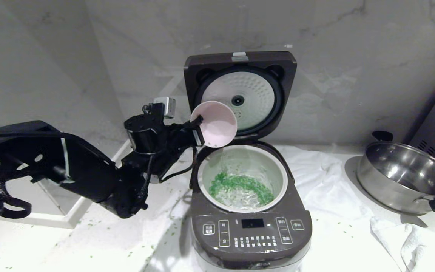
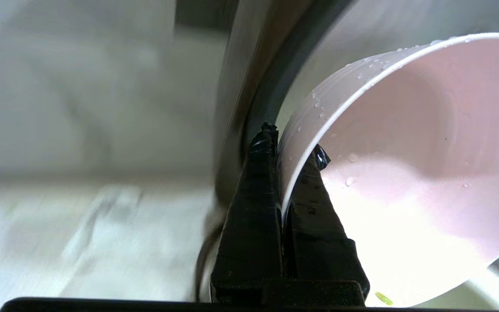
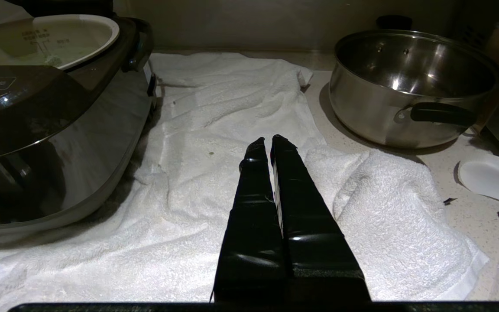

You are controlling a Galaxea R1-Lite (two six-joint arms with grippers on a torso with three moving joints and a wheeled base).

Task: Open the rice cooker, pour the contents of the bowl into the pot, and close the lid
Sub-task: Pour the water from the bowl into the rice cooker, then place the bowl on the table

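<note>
Above the open rice cooker, at about eleven o'clock from the pot, the left pincer grips the rim of the bowl, one finger inside and one outside. The bowl is tipped on its side, its wet inside nearly bare. The contents lie in the pot as a green heap. The lid stands upright behind. At three o'clock sits a steel pan. The right pincer hangs closed and empty over the white towel on the worktop.
</note>
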